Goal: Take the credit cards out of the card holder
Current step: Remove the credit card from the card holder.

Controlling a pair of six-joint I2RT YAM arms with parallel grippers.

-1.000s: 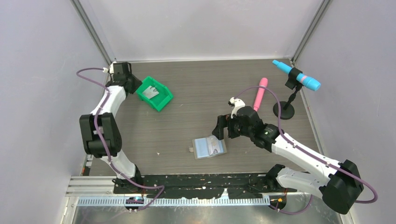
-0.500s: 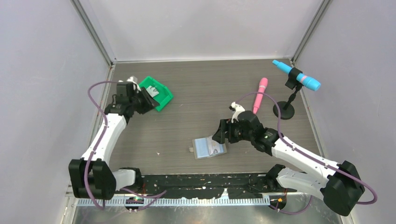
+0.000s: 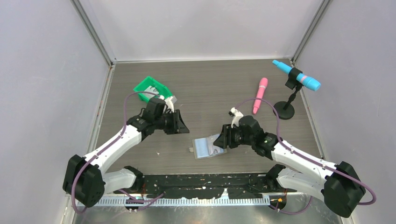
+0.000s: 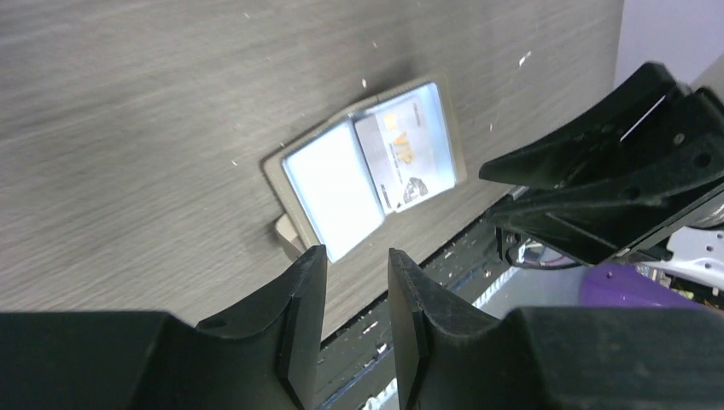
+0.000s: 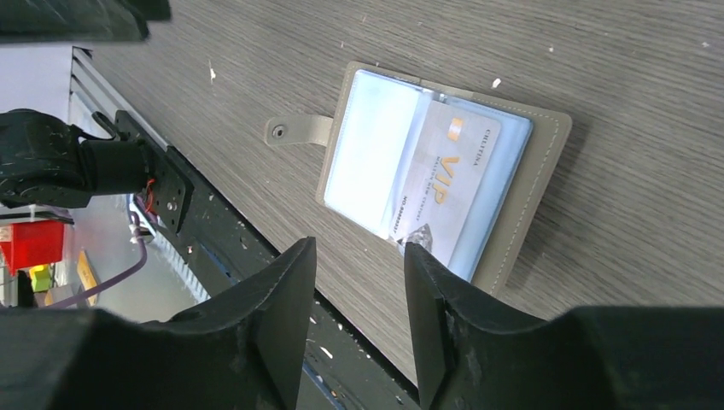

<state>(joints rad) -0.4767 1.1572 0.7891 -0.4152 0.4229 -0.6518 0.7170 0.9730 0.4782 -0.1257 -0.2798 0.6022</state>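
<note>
The card holder lies open and flat on the table, its grey tab pointing left. A pale credit card with "VIP" print sits in its right pocket, also seen in the left wrist view as a credit card. My right gripper hovers at the holder's right edge, jaws partly open with nothing between them. My left gripper hangs up-left of the holder, jaws a little apart and empty. Neither gripper touches the holder.
A green bin stands at the back left, partly behind my left arm. A pink toy microphone lies at the back right beside a blue tube on a black stand. A black strip borders the table's near edge.
My left arm swung from the green bin down towards the card holder. My right gripper moved slightly nearer the holder's right edge and its jaws narrowed.
</note>
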